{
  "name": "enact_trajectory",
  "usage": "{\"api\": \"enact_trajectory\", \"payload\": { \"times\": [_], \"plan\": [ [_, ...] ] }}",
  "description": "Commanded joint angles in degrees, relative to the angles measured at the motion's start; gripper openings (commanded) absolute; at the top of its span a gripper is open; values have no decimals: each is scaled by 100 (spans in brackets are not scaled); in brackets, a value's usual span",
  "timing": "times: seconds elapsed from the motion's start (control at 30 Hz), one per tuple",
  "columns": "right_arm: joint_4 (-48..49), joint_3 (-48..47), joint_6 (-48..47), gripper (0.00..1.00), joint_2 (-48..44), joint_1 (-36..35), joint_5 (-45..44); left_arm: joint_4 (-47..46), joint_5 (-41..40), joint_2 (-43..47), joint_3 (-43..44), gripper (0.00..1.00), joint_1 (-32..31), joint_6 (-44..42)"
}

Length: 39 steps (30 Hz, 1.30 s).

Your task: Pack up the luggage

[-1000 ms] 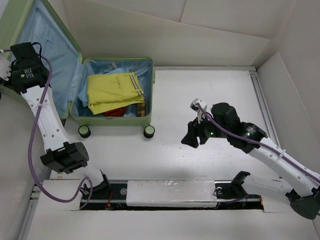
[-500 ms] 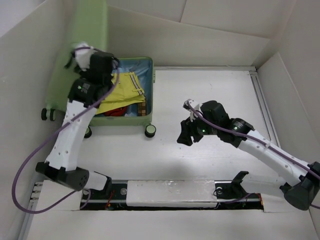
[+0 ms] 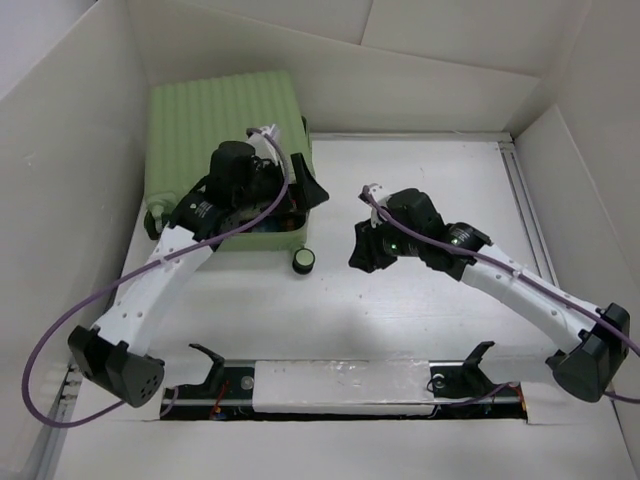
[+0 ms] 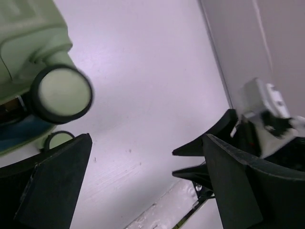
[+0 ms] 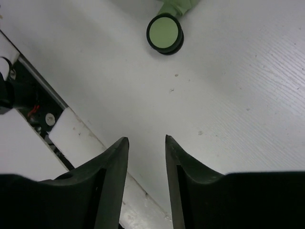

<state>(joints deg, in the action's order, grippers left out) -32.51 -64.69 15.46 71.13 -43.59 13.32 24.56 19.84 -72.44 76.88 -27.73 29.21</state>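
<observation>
- Currently the left arm runs from its base at lower left up across the near right corner of the luggage (image 3: 215, 120). The left hand (image 3: 308, 190) hangs just off that corner, over the desk (image 3: 430, 190).
- Left hand is wide: fingers (image 4: 57, 186) far apart, nothing between them, only bare desk below.
- Right arm reaches in from lower right toward the centre. The right hand (image 3: 362, 252) points down and left at the desk, near the luggage's near right wheel (image 3: 303, 259) but apart from it.
- Right hand is narrow: fingers (image 5: 112, 181) with a slim gap, nothing gripped. Its wrist view shows desk and that wheel beyond the tips.
- The two hands are near each other, not touching.
- Luggage sits at the far left of the desk by the left wall, lid down, ribbed green shell facing up.
- A sliver of blue lining shows at the near edge under the left arm. The seam is not fully shut.
- Contents are mostly hidden by the lid.
</observation>
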Motion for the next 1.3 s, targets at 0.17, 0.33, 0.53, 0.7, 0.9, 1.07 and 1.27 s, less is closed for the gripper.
{"api": "enact_trajectory", "payload": {
  "times": [0.17, 0.33, 0.53, 0.7, 0.9, 1.07, 1.27],
  "plan": [
    [88, -1422, 115, 14, 689, 324, -524, -250, -2107, -268, 1873, 98, 1668, 575],
    [464, -2337, 115, 64, 1384, 693, -261, -144, -1810, -1235, 2506, 97, 3587, 1365],
    [518, -4190, 115, 95, 3103, 1090, 689, -22, -1746, -2298, 2805, 95, 4889, 1798],
    [386, -5824, 272, 100, 4758, 1318, 1381, 49, -1922, -3003, 2947, 95, 4943, 1737],
    [702, -6908, 905, 100, 5991, 1318, 1779, 40, -1019, -3776, 2815, 93, 5225, 1677],
    [1343, -5026, 976, 76, 5413, 1195, 1578, -256, -867, -3646, 1547, 85, 4821, 1078],
    [1950, -2394, 581, 42, 3138, 1143, 1182, -1742, 204, -1924, -1445, 52, 4620, 1236]
  ]
}}
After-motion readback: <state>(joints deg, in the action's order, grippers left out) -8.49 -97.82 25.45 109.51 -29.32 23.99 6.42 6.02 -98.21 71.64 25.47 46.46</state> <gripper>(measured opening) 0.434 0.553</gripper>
